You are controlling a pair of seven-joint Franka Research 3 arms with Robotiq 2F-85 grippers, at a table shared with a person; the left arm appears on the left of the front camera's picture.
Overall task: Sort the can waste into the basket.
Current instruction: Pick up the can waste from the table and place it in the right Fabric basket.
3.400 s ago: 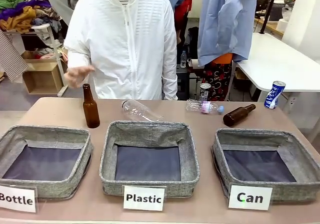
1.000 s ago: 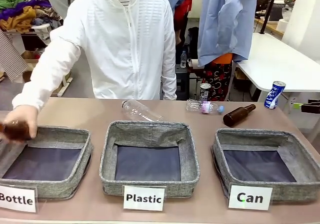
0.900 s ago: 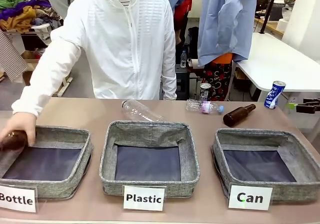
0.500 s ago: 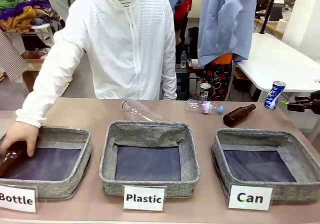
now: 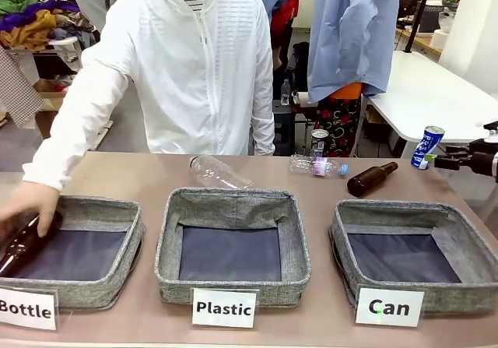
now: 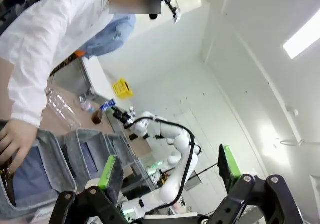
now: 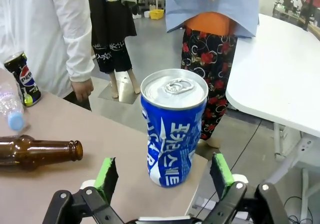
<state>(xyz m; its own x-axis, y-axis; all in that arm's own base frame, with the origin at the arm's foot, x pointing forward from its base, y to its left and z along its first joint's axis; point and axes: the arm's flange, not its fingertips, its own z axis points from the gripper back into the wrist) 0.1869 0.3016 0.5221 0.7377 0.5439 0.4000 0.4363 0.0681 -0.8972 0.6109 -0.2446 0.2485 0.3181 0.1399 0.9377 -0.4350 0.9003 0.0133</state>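
The blue can [image 5: 427, 146] with white print stands upright at the table's far right corner. My right gripper [image 5: 449, 161] hovers just to its right, open. In the right wrist view the blue can [image 7: 173, 129] stands just beyond the green pads [image 7: 106, 176], with the gripper [image 7: 163, 176] open and not touching it. The dark crushed can [image 5: 319, 142] stands at the far edge; in the right wrist view the dark can [image 7: 22, 78] shows Pepsi print. The "Can" basket [image 5: 343, 235] sits front right behind its card [image 5: 389, 307]. My left gripper [image 6: 167, 166] is open and holds nothing.
The person's hand [image 5: 31, 202] lays a brown bottle [image 5: 19, 247] into the "Bottle" basket [image 5: 128, 231]. The "Plastic" basket [image 5: 171, 254] is in the middle. Two clear plastic bottles [image 5: 218, 172] [image 5: 315, 165] and a brown bottle [image 5: 372, 178] lie behind the baskets.
The person took the upright brown bottle and lowered it into the "Bottle" basket. My right gripper came in from the right edge toward the blue can.
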